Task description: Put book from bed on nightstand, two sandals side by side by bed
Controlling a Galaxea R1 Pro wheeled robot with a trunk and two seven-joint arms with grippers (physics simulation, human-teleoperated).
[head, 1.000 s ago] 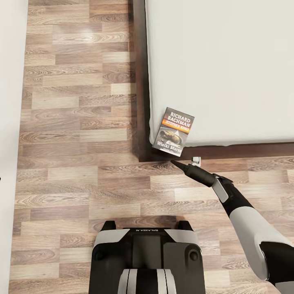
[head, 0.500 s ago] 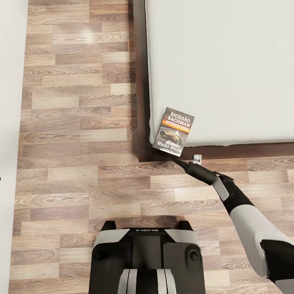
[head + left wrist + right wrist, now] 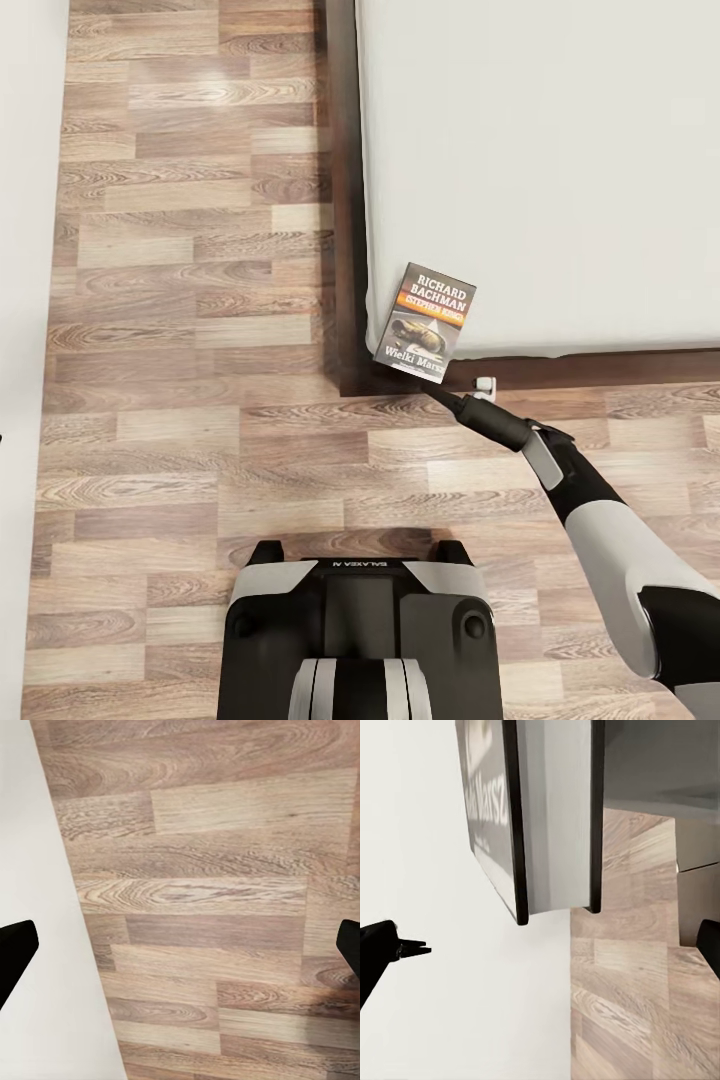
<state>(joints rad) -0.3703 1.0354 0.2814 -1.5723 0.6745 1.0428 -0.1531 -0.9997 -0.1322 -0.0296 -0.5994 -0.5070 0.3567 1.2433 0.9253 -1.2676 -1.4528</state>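
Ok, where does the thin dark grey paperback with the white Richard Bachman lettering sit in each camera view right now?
Head view: the thin dark grey paperback lies at the near left corner of the light grey mattress, overhanging its edge.
Left wrist view: not in it; wood plank floor and a white surface.
Right wrist view: the paperback seen edge-on, close ahead of the right gripper, whose fingers stand wide apart.
Shared landmark: the wood plank floor.

Open plank floor (image 3: pixel 190 300) left of bed (image 3: pixel 560 150); dark frame edge (image 3: pixel 345 250) bars low approach to book (image 3: pixel 425 322)
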